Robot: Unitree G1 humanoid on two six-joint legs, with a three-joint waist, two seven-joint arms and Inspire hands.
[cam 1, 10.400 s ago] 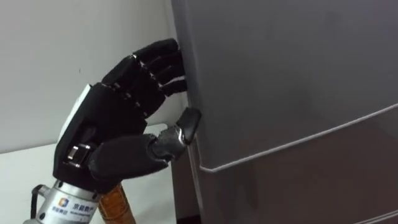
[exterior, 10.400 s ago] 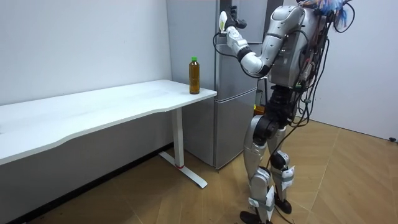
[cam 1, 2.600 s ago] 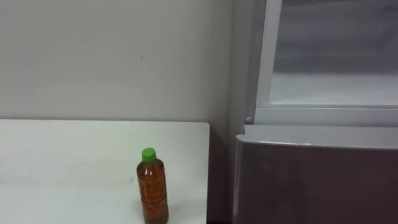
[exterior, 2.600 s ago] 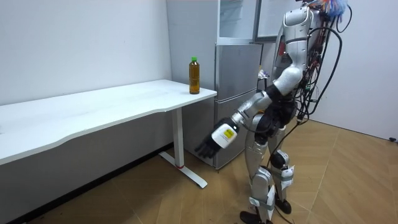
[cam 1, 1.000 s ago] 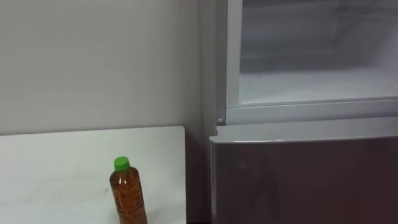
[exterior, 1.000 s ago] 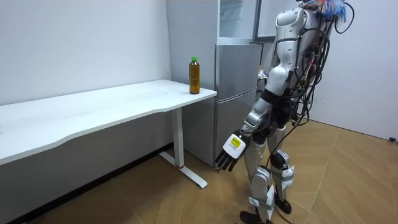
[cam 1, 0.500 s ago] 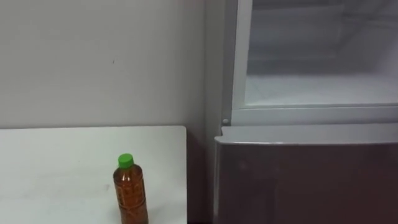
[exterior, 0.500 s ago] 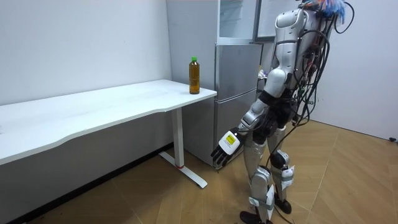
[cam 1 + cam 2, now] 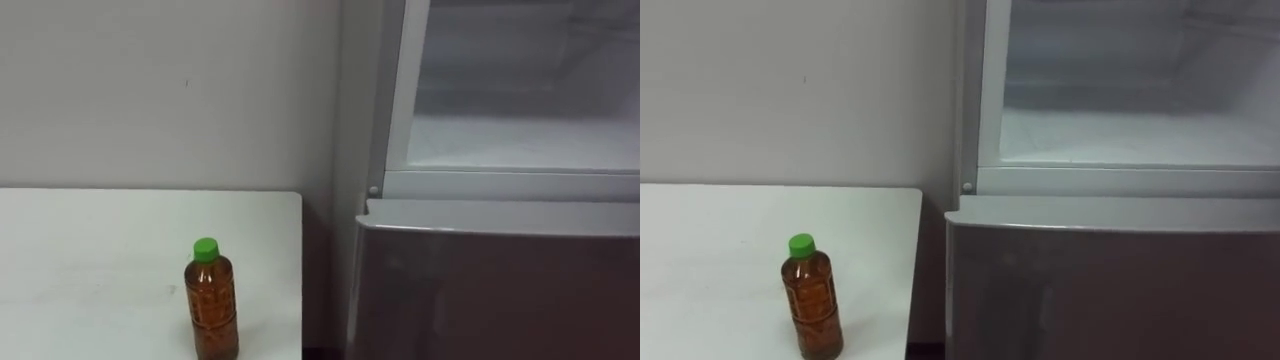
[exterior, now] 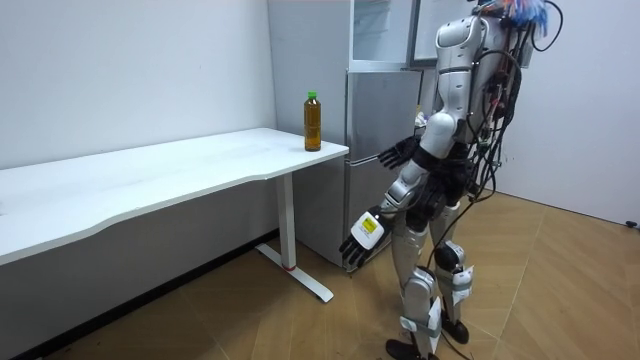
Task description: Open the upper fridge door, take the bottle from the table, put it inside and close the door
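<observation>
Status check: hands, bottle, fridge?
Left hand open, hanging low. Right hand open, held out front. Bottle upright on table, untouched. Upper fridge open.

You get nothing legible here. The small white and yellow tag (image 10: 368, 226) on the back of the left hand (image 10: 354, 243) carries marks too small to read, and the bottle (image 9: 211, 305) is too blurred to show print.

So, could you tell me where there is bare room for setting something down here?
The open upper fridge compartment's white floor is bare. The white table is bare left of the amber green-capped bottle, which stands near its right edge. Nowhere is crowded.
</observation>
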